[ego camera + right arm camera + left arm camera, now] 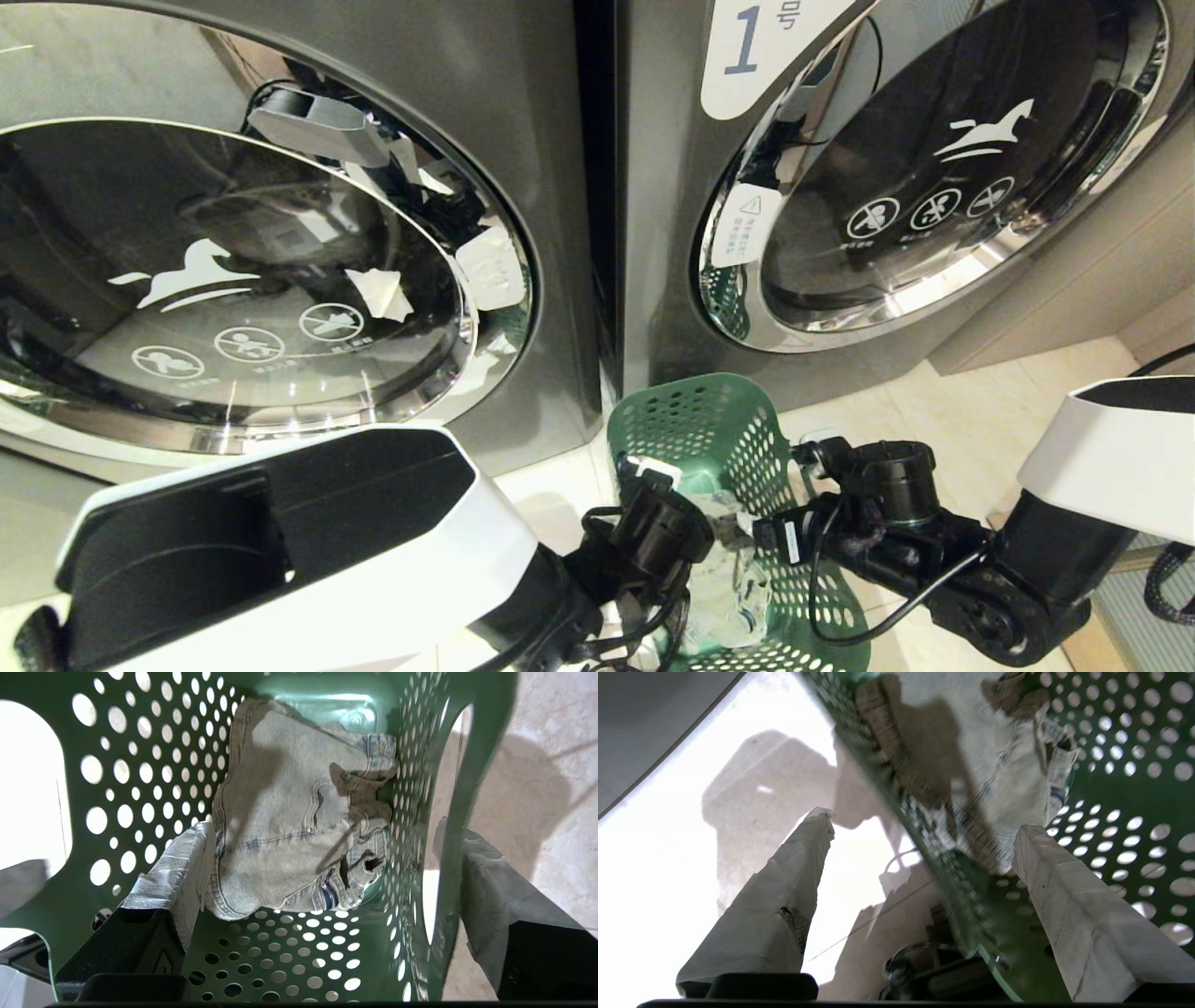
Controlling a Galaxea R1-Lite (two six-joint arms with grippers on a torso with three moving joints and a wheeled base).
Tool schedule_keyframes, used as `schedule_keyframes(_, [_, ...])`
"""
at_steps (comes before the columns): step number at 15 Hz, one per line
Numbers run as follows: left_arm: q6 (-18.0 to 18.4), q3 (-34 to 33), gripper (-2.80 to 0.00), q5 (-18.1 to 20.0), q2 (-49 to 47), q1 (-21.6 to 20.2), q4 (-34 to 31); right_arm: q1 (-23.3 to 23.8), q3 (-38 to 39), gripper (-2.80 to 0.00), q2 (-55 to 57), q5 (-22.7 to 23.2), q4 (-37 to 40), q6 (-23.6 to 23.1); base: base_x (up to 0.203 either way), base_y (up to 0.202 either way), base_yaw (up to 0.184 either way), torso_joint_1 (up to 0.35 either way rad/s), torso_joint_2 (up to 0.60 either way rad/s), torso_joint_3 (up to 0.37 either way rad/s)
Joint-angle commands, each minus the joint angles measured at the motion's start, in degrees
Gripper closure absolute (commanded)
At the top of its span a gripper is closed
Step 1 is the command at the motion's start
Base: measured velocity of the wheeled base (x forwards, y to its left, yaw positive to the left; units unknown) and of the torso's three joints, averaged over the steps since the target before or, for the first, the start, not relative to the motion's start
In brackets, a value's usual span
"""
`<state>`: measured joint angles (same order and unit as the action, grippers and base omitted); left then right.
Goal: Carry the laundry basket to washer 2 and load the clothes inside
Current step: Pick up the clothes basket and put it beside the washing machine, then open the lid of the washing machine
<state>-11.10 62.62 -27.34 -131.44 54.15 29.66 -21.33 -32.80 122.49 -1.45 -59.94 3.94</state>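
Green perforated plastic: the laundry basket (724, 439) stands on the pale tiled floor (980, 420), just in front of the gap between two dark grey front-loading washers. The washer on the right (672, 280) bears a white label with a "1" (747, 42); the washer on the left (551, 140) shows no number in view, only a horse logo and round warning icons on its glass door (233, 280), with scraps of white tape near the door rim.

The clothes (294, 826), a light washed denim garment with stitched seams, lie crumpled at the bottom of the basket against one perforated wall.

Left gripper (920, 826): tape-wrapped fingers (784, 891) spread wide, straddling the basket's rim (924, 826), one finger outside over the floor, the other inside. Not gripping anything.

Right gripper (322, 840): fingers wide as well, one tape-wrapped finger (177, 868) inside the basket just beside the denim, the other outside the opposite wall by the oval handle cut-out (444, 812). Whether either finger touches the plastic, cannot tell.

In the head view both arms reach down to the basket from either side, left wrist (653, 532) at the near-left rim, right wrist (878, 504) at the right rim.
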Motion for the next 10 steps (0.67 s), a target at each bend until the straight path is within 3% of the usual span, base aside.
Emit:
schedule_keyframes(1, [-0.8, -1.9, -2.80, -0.3, 3.1, -0.1, -0.5, 0.0, 1.0, -2.80, -1.1, 0.0, -0.4, 0.0, 0.000, 0.000, 0.000, 0.000, 0.00, 0.000])
schedule_keyframes(5, [-3.2, -2.8, -2.80, -0.6, 7.4, -0.1, -0.8, 0.0, 3.3, -2.80, -4.6, 0.0, -0.4, 0.8, 0.000, 0.000, 0.000, 0.000, 0.00, 0.000])
schedule_keyframes(6, [-3.3, -3.8, 0.00, -0.5, 8.1, -0.1, -0.8, 0.0, 4.8, 0.00, -5.5, 0.0, -0.4, 0.7, 0.000, 0.000, 0.000, 0.000, 0.00, 0.000])
schedule_keyframes(10, [-4.1, -5.0, 0.00, -0.4, 10.3, 0.0, -0.6, -0.2, 8.3, 0.00, -8.6, 0.2, -1.3, 0.9, 0.000, 0.000, 0.000, 0.000, 0.00, 0.000])
